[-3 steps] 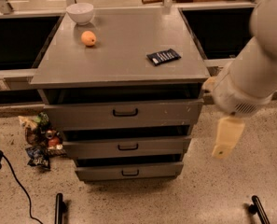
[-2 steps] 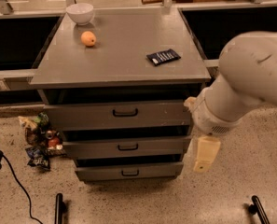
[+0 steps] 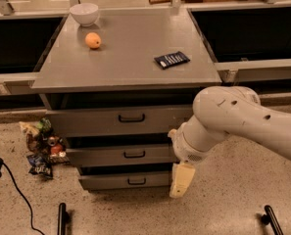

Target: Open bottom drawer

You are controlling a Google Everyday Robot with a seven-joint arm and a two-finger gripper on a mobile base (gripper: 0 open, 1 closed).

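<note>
The bottom drawer (image 3: 110,181) is the narrowest grey front of three, low on the grey cabinet (image 3: 130,58), with a small black loop handle (image 3: 136,181) at its centre. It sits pushed in, flush like the two drawers above it. My gripper (image 3: 180,181) hangs from the white arm (image 3: 233,124) at the drawer's right end, level with its front and to the right of the handle. It hides the drawer's right edge.
On the cabinet top lie a white bowl (image 3: 84,12), an orange (image 3: 92,40) and a dark snack packet (image 3: 172,59). Crumpled snack bags (image 3: 41,148) lie on the floor to the left. Black base parts (image 3: 62,218) show at the bottom edge.
My arm has swung left and down across the cabinet's right side. The gripper has moved from beside the cabinet to the right end of the bottom drawer. The drawers have not moved.
</note>
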